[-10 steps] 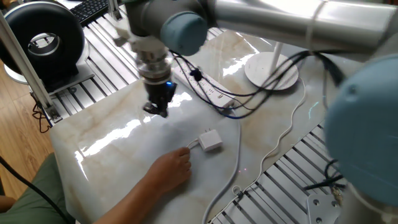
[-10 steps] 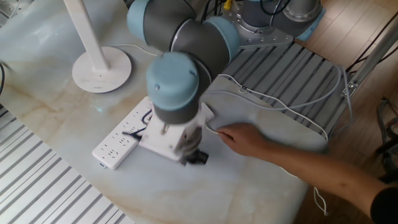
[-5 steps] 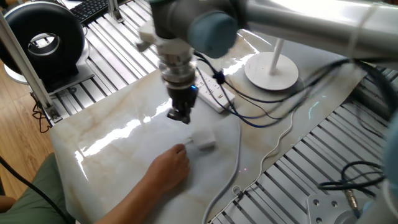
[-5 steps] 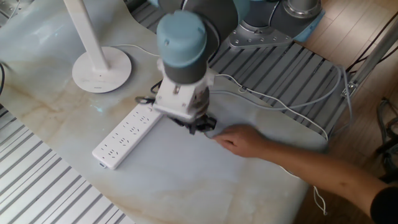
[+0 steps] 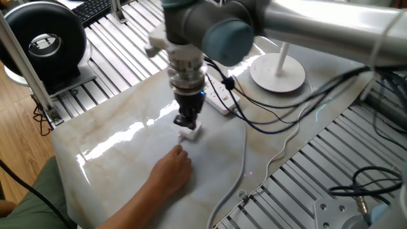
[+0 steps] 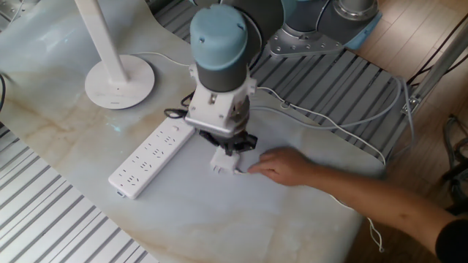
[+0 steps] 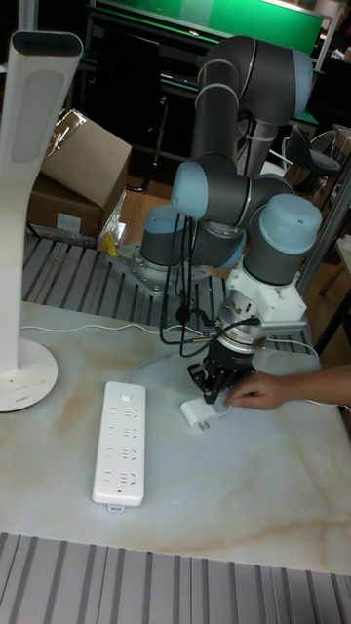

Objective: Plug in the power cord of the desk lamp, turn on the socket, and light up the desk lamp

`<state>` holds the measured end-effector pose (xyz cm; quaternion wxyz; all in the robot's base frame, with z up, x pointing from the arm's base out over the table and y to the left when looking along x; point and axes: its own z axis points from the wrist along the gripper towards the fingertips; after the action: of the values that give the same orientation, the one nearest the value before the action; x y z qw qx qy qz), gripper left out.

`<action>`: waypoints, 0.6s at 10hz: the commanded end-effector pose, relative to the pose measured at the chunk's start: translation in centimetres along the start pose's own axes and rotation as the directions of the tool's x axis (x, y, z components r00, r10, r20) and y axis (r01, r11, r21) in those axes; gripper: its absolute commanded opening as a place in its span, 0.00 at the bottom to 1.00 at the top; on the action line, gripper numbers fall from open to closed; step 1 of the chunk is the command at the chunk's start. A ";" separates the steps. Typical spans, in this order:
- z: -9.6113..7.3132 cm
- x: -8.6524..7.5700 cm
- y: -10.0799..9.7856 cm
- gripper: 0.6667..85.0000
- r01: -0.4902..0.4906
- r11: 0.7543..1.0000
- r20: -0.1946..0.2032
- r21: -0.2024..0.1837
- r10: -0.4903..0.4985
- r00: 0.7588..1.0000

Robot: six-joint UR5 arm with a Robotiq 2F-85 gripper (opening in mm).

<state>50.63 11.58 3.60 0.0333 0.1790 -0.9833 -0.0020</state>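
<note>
While a person's hand (image 6: 287, 165) steadies it at 3 o'clock, end effector (image 6: 229, 150) sits over the power cord (image 6: 223, 161) plug on the counter (image 6: 219, 219) (grip unclear), socket (image 6: 151, 158) at 9 o'clock.

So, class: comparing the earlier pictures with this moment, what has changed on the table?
The gripper swung from beside the power strip over to the plug adapter, now right at it; grasp unclear. A person's hand stayed beside it. The desk lamp and strip kept their places.
</note>
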 end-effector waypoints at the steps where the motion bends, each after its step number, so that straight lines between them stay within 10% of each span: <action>1: -0.6 -2.0 -0.6 0.02 0.025 0.999 0.015 0.040 -0.025 1.000; 3: -0.9 -5.2 -0.9 0.23 0.106 0.992 0.134 0.065 -0.114 0.984; 4: -0.8 -5.1 -0.4 0.50 0.203 0.977 0.126 0.059 -0.209 0.970; 6: -0.8 -4.8 -0.8 0.65 0.195 0.978 0.109 0.071 -0.202 0.973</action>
<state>54.59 12.23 3.90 -0.0174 0.2570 -0.9661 0.0143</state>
